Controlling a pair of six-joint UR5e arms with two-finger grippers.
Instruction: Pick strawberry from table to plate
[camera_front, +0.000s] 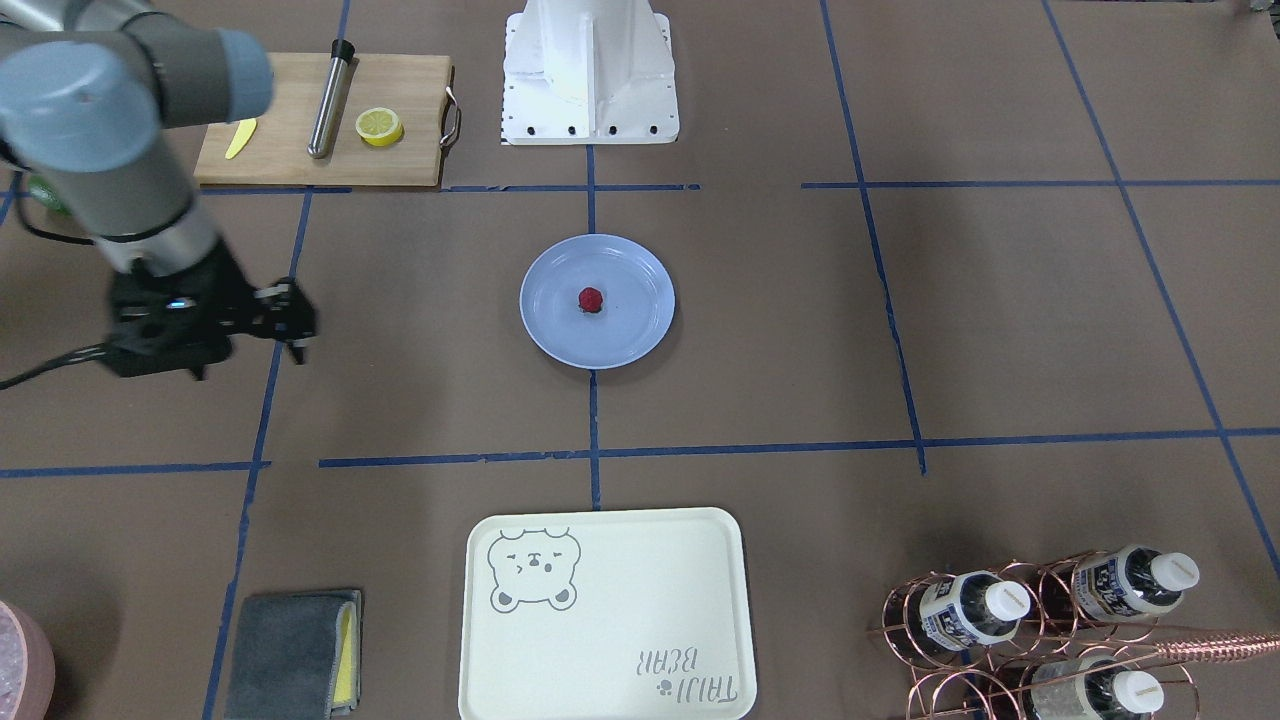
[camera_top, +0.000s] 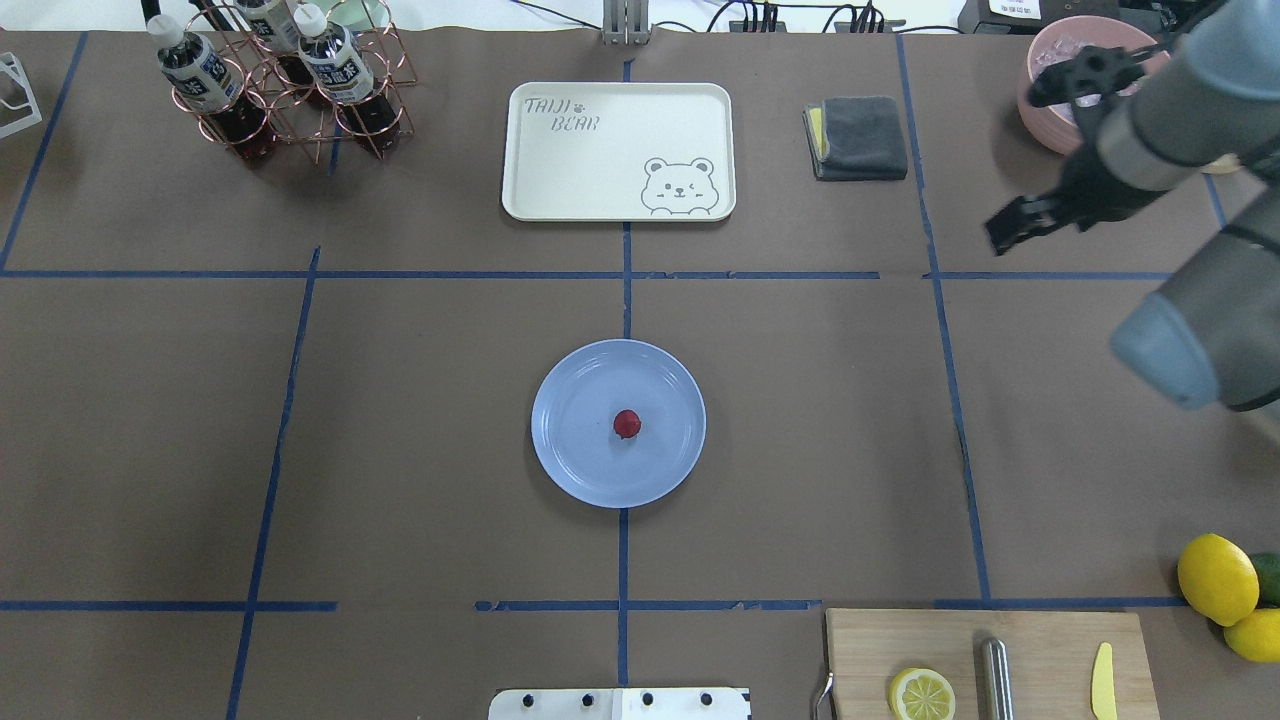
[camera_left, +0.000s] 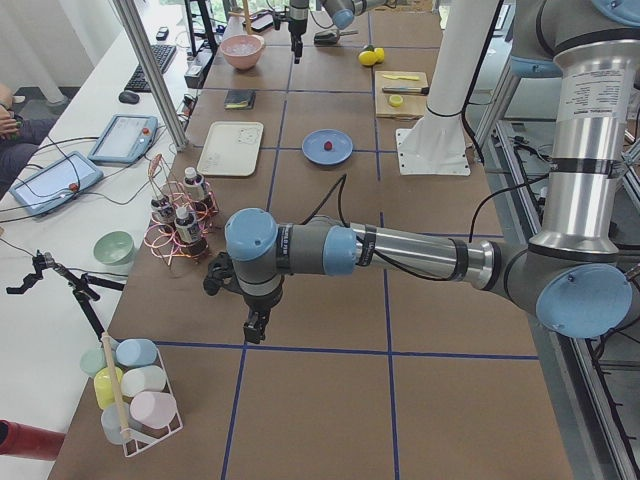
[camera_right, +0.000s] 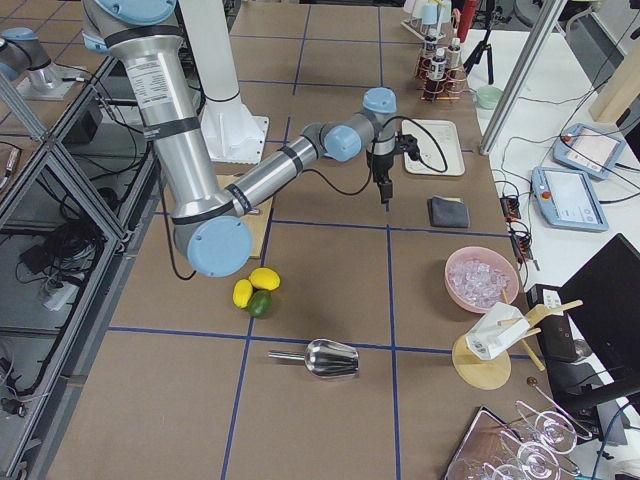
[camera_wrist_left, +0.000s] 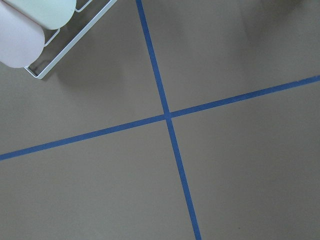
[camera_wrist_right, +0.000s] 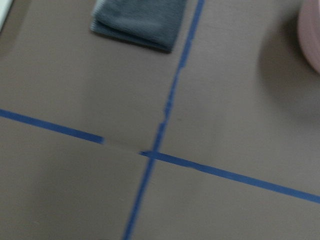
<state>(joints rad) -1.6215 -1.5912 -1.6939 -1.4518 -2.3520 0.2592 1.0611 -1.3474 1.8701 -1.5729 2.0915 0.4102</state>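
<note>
The strawberry (camera_front: 590, 299) (camera_top: 627, 423) is a small dark-red berry lying in the middle of the light-blue plate (camera_front: 640, 270) (camera_top: 580, 400), which sits at the centre of the brown paper table (camera_top: 400, 450). My right gripper (camera_front: 298, 330) (camera_top: 998, 235) hangs above the table well off to the plate's side, near a blue tape line. Its fingers are wide open with nothing between them. My left gripper (camera_left: 255, 328) shows only in the exterior left view, far from the plate, and whether it is open or shut I cannot tell.
A cream bear-print tray (camera_top: 618, 150) lies beyond the plate, with a grey cloth (camera_top: 858, 137) and a pink bowl (camera_top: 1060, 90) to its right. A bottle rack (camera_top: 280, 85) stands far left. A cutting board (camera_top: 985, 665) with a lemon half and whole lemons (camera_top: 1220, 580) are near right.
</note>
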